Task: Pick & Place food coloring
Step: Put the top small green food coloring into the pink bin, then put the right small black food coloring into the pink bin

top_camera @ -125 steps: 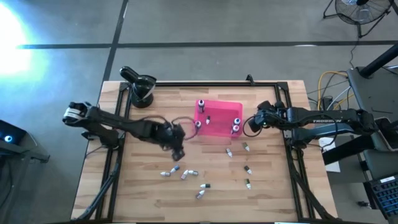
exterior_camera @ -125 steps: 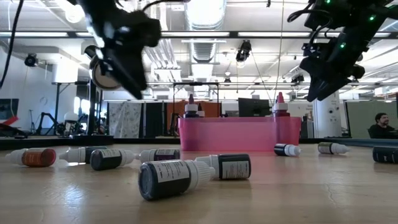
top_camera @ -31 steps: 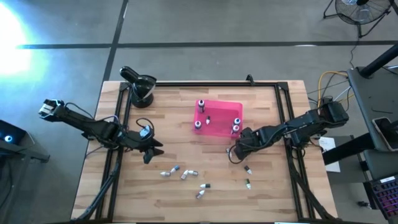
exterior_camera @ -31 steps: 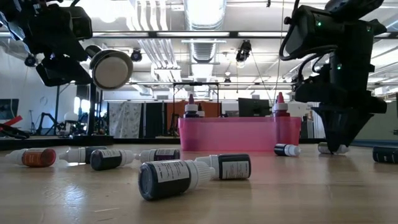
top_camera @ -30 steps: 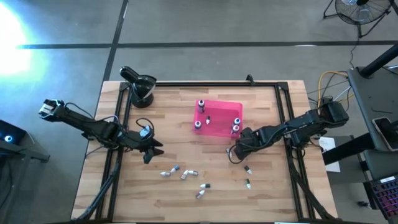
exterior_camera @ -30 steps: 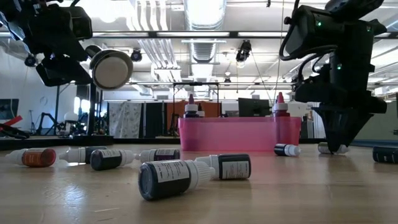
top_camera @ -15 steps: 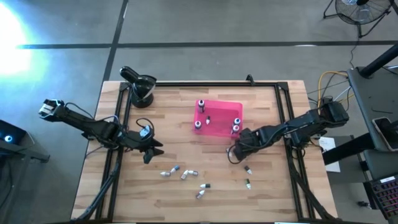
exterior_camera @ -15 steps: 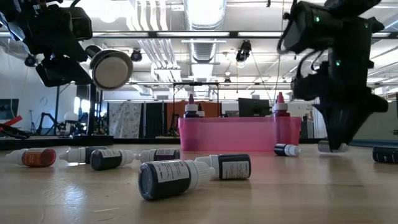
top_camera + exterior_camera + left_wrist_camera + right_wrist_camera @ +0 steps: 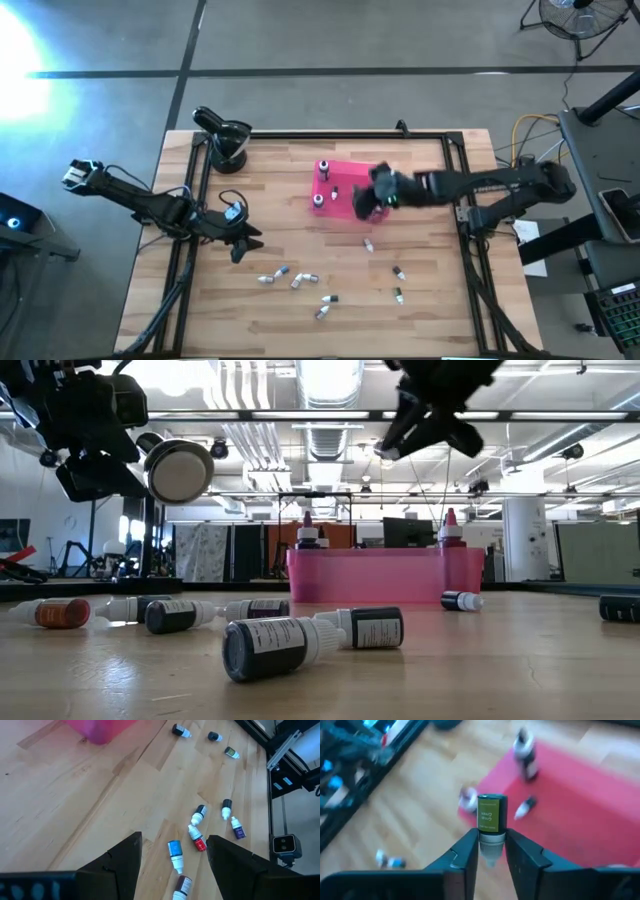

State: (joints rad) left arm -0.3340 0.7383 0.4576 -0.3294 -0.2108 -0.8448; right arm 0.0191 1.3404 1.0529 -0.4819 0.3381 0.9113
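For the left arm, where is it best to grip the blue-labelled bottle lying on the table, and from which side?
Probably across the blue bottle's labelled body, coming from above. It lies flat, its white tip tapers, and its long sides look free. The left gripper is open above it.

One pink tray [image 9: 350,168] was present. Food coloring bottles [image 9: 297,282] were counted — nine loose on the table [image 9: 450,320], three visible in the tray, one in the right gripper [image 9: 492,854].

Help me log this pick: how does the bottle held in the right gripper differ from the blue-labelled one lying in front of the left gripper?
The green-labelled bottle is clamped between the right gripper's fingers, raised over the pink tray; the blue-labelled bottle lies loose on the table, touched by nothing. The left gripper above it is open. Both are small capped dropper bottles.
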